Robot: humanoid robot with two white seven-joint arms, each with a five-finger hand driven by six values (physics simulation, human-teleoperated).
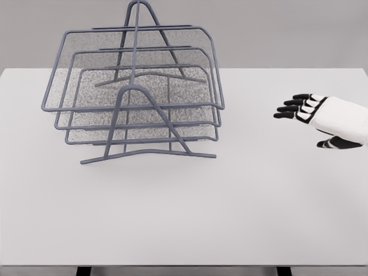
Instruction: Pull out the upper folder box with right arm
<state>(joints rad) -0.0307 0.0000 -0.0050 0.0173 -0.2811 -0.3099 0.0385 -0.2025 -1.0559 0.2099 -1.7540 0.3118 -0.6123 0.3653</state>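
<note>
A grey wire rack (137, 98) with three stacked mesh trays stands on the white table (190, 213), left of centre. The upper tray (135, 69) is the widest; its long rim faces me and its right side curves down near the rack's right edge. My right hand (307, 115) hovers at the far right of the table, well apart from the rack. It is white with black fingers (290, 107) that stretch out toward the left, the thumb hanging below, and it holds nothing. The left arm does not show.
The rack's arched wire frame (144, 123) stands in front of the trays, with its feet spread on the table. The table's front edge (184, 266) runs along the bottom of the view.
</note>
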